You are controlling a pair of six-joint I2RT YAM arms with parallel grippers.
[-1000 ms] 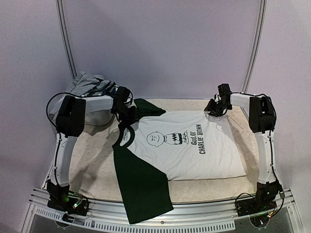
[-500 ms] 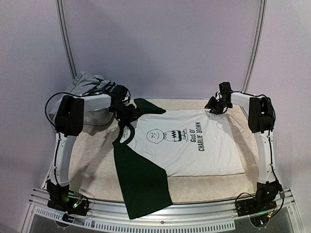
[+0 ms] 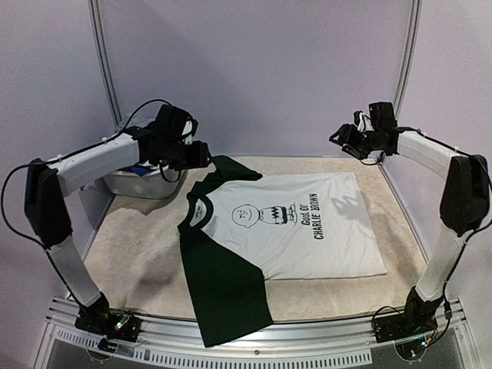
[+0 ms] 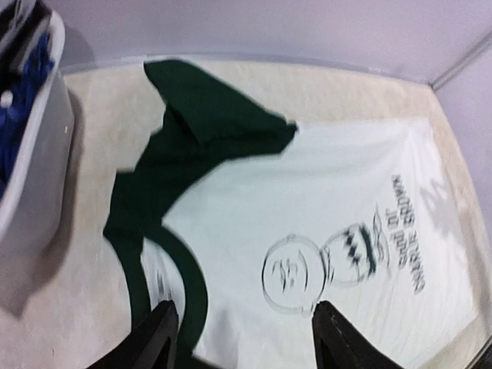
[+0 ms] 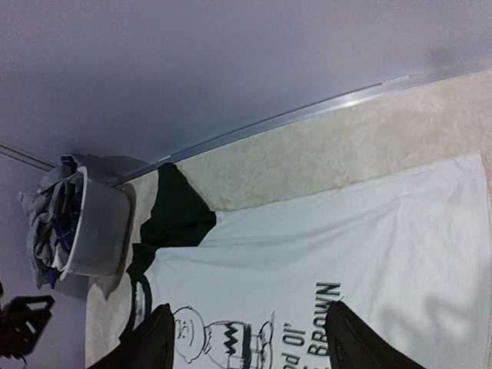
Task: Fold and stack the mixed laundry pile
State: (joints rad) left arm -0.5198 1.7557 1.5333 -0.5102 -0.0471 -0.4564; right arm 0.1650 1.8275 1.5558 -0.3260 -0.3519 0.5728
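— Lilac walls point(image 3: 254, 77), beige marbled table point(image 3: 138, 254), and both arms up in the air! What just happened?

— I've let go, that's what. A second ago my left claw point(image 3: 196, 154) was down at the collar and my right claw point(image 3: 342, 141) at the far hem corner of the white T-shirt with dark green sleeves and black print point(image 3: 300, 231). Now both have lifted clear above the far edge, the left by the basket and the right toward the far right corner.

— So nobody's holding cloth?

— Nobody. From each wrist I look down between spread fingers with nothing in the gap, and the shirt lies well below.

— What does that mean for the job?

— Spreading looks finished to me, and folding hasn't begun. This is the first garment, so it's early days.

— How's the shirt lying?

— Print up in the middle of the table, collar toward the left edge, hem toward the right. The body is flat and smooth. The near sleeve point(image 3: 227, 300) runs out wide and drapes over the near edge. The far sleeve point(image 3: 231, 169) is bunched by the far edge.

— And the rest of the pile?

— The grey and blue pieces point(image 5: 50, 223) are heaped in the white plastic oval basket point(image 3: 142, 186) at the far left corner, just beside that bunched sleeve.
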